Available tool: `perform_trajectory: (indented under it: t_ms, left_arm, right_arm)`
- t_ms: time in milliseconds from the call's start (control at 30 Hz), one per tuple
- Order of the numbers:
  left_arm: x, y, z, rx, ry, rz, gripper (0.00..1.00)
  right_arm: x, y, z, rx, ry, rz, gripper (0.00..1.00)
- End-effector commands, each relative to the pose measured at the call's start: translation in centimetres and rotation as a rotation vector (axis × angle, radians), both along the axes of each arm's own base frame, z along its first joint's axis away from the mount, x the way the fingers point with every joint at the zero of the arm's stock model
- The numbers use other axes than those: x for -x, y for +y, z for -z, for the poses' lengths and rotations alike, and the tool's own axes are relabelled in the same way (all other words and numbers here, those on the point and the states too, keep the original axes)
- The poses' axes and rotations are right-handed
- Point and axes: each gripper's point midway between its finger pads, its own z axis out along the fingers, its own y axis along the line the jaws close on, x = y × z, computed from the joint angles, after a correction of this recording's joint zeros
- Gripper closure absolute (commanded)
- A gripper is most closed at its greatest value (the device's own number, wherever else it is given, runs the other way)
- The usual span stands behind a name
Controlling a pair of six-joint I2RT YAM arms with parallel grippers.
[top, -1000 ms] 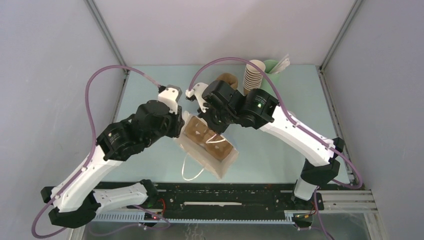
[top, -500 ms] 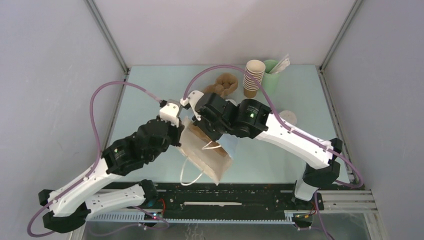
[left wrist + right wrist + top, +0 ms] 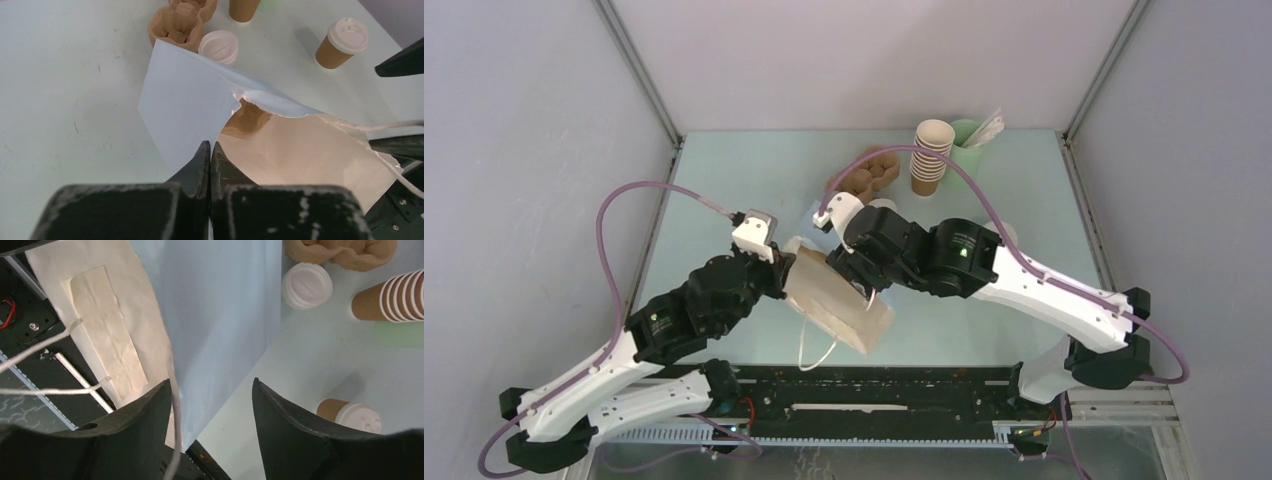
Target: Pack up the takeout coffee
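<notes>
We look down on a pale mint-green bench [image 3: 724, 160] closed in by plain grey panels: a back wall [image 3: 864, 60], a left wall [image 3: 524, 150] and a right wall [image 3: 1194, 150]. Slim metal posts [image 3: 637, 70] run up the back corners. A black rail [image 3: 874, 383] lines the bench's near edge. The light is soft and even, and the shadows are faint.

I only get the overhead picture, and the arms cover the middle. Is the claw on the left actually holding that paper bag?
Observer: Yes. Its wrist camera shows the left gripper pinched shut on the edge of the paper bag.
Visitor: And the coffee with the lid, is it inside?
Observer: No. The takeout coffee stands upright on the table, outside the bag and apart from it.
</notes>
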Motion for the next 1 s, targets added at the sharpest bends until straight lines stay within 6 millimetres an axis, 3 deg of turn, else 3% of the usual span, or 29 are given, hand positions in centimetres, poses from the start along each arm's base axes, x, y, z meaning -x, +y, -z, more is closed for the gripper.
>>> perform_trajectory:
  t_ms: [0, 500, 733, 867, 967]
  left_arm:
    - [-0.2, -0.5, -0.9, 0.082, 0.029, -0.045, 1.00]
    - [0.2, 1.0, -0.8, 0.140, 0.089, -0.136, 1.00]
    - [0.2, 1.5, 0.3, 0.121, 0.113, -0.169, 1.00]
    - [0.2, 2.0, 1.0, 0.123, 0.114, -0.195, 1.00]
    - [0.3, 2.4, 1.5, 0.122, 0.121, -0.202, 1.00]
  right_arm:
    - [0.4, -0.4, -2.1, -0.039, -0.073, -0.035, 0.31]
    - [3.2, -0.5, -6.2, -0.247, -0.027, -0.130, 0.24]
    - [1.0, -2.1, -7.4, -0.301, -0.035, 0.046, 0.22]
    - [-0.2, -4.4, -9.1, -0.349, -0.085, 0.124, 0.22]
    - [-2.0, -7.5, -9.6, -0.393, -0.092, 0.241, 0.22]
